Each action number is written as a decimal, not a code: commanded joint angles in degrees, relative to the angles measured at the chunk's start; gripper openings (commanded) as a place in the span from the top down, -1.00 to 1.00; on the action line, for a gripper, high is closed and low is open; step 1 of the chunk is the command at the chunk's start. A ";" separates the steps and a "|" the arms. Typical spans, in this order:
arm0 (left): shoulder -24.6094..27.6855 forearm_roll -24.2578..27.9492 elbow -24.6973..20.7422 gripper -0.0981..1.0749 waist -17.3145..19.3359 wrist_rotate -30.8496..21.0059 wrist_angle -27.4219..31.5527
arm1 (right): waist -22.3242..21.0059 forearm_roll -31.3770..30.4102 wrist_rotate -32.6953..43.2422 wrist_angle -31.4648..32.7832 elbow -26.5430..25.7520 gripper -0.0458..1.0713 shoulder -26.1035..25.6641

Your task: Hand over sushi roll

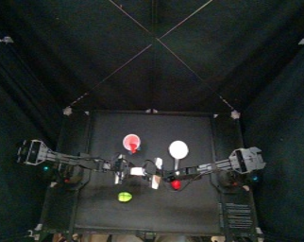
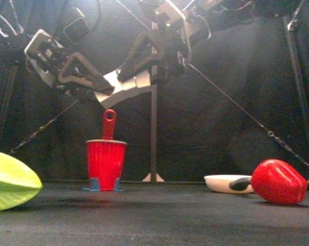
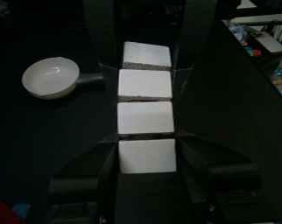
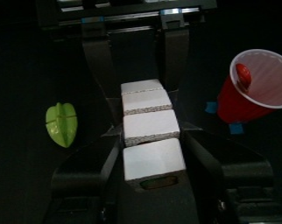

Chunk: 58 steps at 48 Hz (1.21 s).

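1. Currently, far left on the bench (image 2: 157,226): a yellow-green leaf-shaped item (image 2: 12,182) lies at the front edge, untouched.
2. Left claw (image 3: 146,131): its jaws are clamped on the sushi roll (image 3: 146,109), a row of white segments. In the left wrist view both jaws press its long sides.
3. Red cup (image 2: 106,163) stands upright left of centre with a red handle sticking out of it. It is well below the arms and is not involved.
4. The roll hangs in mid-air above the bench centre, held between both arms. In the front view it shows as a pale tilted bar (image 2: 125,88).
5. Right claw (image 4: 147,131): the right wrist view shows its jaws closed against the sides of the same roll. Both claws grip it at once, so my judgement is that the handover is at its midpoint.
6. Handling, judged: the roll looks light and stiff enough to span the gap. The seams between segments may flex or part if the arms pull apart. Grip the flat long sides and avoid the seams.
7. Right side: a white pan (image 2: 229,183) sits just beside a red rounded item (image 2: 279,182).
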 commanded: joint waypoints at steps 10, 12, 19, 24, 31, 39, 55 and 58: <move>-0.18 0.09 -1.58 -0.10 0.18 0.09 -0.70 | -0.44 -0.18 0.00 -0.26 -1.58 -0.27 -1.32; -0.09 0.09 -1.58 -0.16 0.26 0.09 -0.70 | -0.35 -0.18 0.00 -0.26 -1.58 -0.27 -1.32; -0.18 0.00 -1.58 -0.42 0.35 0.00 -0.88 | -0.35 -0.18 0.00 -0.18 -1.49 -0.27 -1.41; -0.18 -0.44 -1.67 -0.66 0.35 -0.18 -1.05 | -0.35 -0.09 0.00 -0.18 -1.32 -0.27 -1.49; -0.26 -1.14 -1.32 -0.86 0.53 0.00 -2.11 | -0.35 0.09 0.00 -0.18 -1.23 -0.27 -1.58; -0.26 -1.05 -1.14 -0.88 0.62 0.00 -2.55 | -0.44 0.00 0.00 -0.18 -1.14 -0.27 -1.67; -0.35 -1.05 -1.05 -0.88 0.62 0.00 -2.55 | -0.35 0.00 0.35 -0.18 -0.79 -0.27 -1.67; -0.44 -1.14 -0.97 -0.88 0.62 0.00 -2.64 | -0.44 0.18 0.44 0.09 -0.53 -0.27 -1.85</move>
